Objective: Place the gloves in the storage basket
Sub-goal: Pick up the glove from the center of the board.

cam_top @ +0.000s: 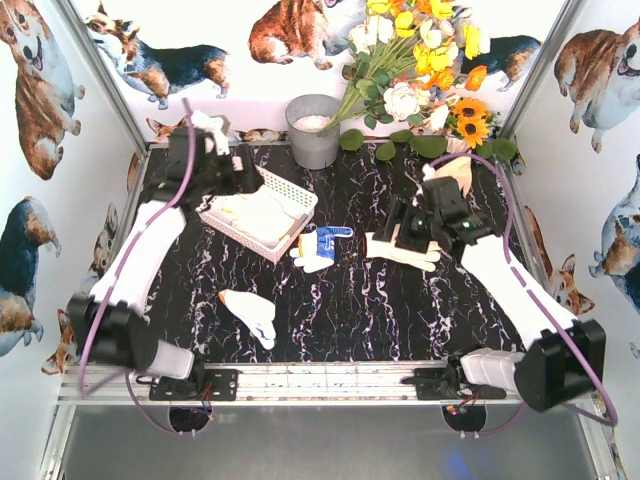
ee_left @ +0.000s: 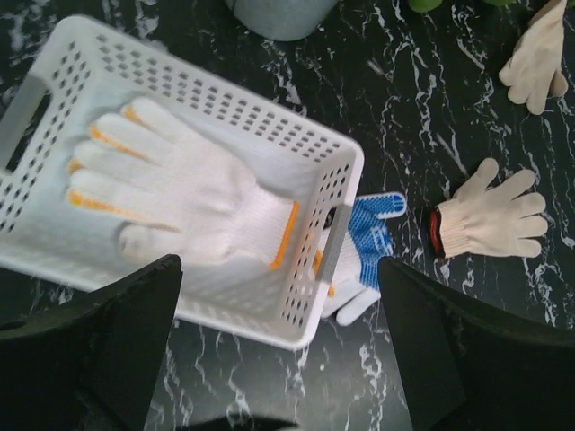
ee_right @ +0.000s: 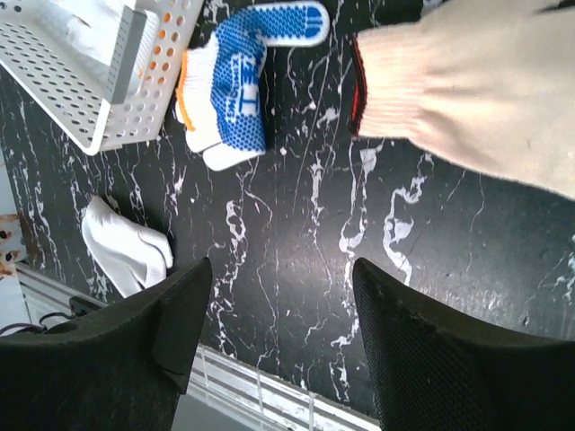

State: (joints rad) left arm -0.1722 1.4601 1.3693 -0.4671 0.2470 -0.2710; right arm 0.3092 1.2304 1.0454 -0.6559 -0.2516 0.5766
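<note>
Gloves: one white, orange-trimmed glove (ee_left: 189,193) lies in the storage basket (ee_left: 225,99). Blue-and-white glove (ee_left: 368,229) touches the basket's corner. Cream glove (ee_right: 476,90) lies by the right tool (ee_right: 280,269), fingers apart, empty. Left tool (ee_left: 278,269) also apart, over the basket. Likely step: take the cream glove. Drop square on the cuff and pinch the cloth. The blue-and-white glove lies between; the basket rim is the edge to clear.
</note>
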